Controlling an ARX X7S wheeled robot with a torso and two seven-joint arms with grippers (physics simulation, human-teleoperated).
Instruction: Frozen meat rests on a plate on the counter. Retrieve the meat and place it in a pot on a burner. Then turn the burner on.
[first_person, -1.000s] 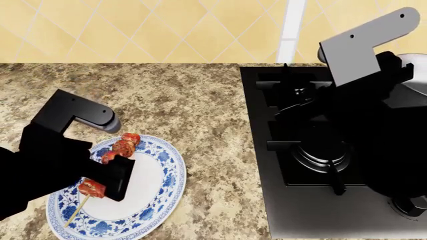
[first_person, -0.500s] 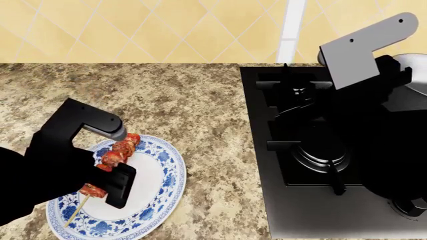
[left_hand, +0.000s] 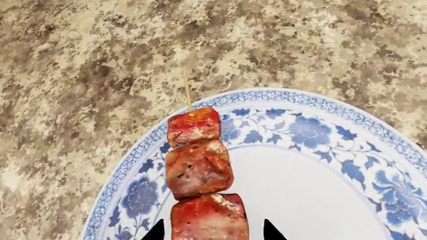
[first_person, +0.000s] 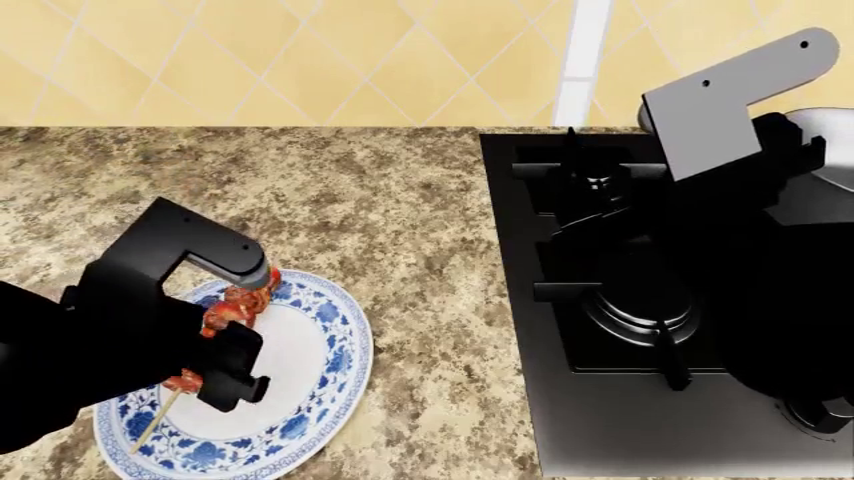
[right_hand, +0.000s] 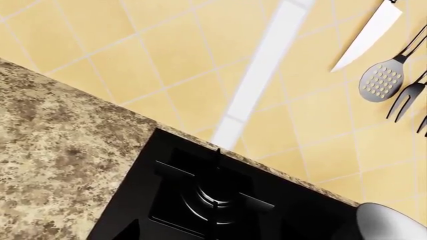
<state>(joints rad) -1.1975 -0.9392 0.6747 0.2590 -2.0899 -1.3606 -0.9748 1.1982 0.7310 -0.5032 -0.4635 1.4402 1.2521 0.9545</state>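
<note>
Across the speckled counter (first_person: 387, 200) we note the black cooktop (first_person: 627, 330) at the right, with the grey pot (first_person: 834, 150) only partly visible behind the right arm (first_person: 747, 190); that arm is raised over the burners, apparently parked clear, and we cannot tell how its jaws stand. Nearer the front edge lies the plate (first_person: 327, 370), white with a blue floral rim, and the left gripper (first_person: 220, 335) sits low over it, aligned along the skewer, which we judge to be a set-up for a grasp across the chunks. Its jaws stand apart: the wrist view shows two dark tips either side of the nearest chunk with a gap on each side, nothing clamped. The meat (left_hand: 199, 170) rests on the plate, reddish-brown glazed cubes threaded on a thin pale skewer whose tip points out past the rim toward the counter.
</note>
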